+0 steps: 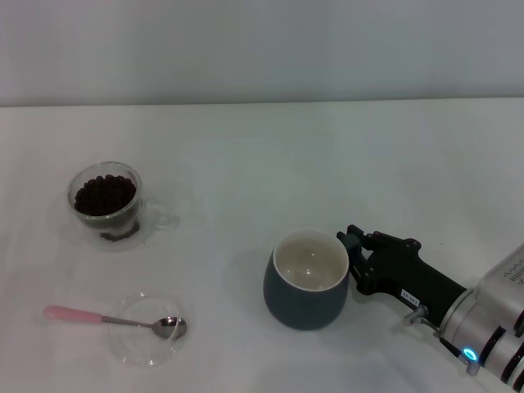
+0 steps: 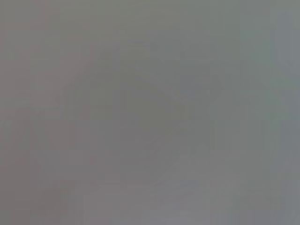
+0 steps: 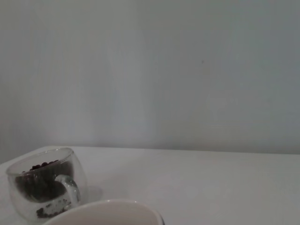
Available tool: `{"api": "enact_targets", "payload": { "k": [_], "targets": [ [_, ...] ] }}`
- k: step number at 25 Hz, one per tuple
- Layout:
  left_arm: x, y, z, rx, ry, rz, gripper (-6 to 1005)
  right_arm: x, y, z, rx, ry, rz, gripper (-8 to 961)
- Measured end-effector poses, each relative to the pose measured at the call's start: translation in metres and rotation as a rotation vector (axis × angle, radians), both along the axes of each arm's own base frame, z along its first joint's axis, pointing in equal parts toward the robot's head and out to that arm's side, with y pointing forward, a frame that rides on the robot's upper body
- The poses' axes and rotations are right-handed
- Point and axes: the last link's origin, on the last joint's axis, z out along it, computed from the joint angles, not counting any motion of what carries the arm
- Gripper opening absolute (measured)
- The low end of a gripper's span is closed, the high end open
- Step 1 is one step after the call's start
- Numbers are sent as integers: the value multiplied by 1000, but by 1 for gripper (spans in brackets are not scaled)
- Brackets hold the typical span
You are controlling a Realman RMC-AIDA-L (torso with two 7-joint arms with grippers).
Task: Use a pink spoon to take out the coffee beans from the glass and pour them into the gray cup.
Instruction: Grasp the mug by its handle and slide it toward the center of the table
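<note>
The gray cup [image 1: 305,304] stands upright at front centre, cream inside and holding nothing; its rim [image 3: 108,213] shows in the right wrist view. My right gripper [image 1: 354,262] is against the cup's right side, nearly shut, with its jaws most likely closed on the hidden handle. The glass [image 1: 105,223] stands at the far left, heaped with coffee beans [image 1: 105,195]; the right wrist view also shows the glass [image 3: 70,187] and its beans [image 3: 40,183]. The pink spoon [image 1: 106,318] lies at front left, bowl resting in a clear dish. My left gripper is out of view.
The flat clear glass dish [image 1: 135,348] under the spoon's bowl sits near the table's front left edge. A dark reflection of the beans shows in the base of the glass. The white table [image 1: 327,164] runs back to a pale wall. The left wrist view shows only plain grey.
</note>
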Motion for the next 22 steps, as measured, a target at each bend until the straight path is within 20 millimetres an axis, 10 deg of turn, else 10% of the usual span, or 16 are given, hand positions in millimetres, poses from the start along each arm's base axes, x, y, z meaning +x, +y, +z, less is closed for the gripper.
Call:
{"api": "enact_targets", "payload": {
  "k": [22],
  "targets": [
    [3,-2,0,9,0,-19,888,7,-6,4,-22,-38,32,264]
  ]
}}
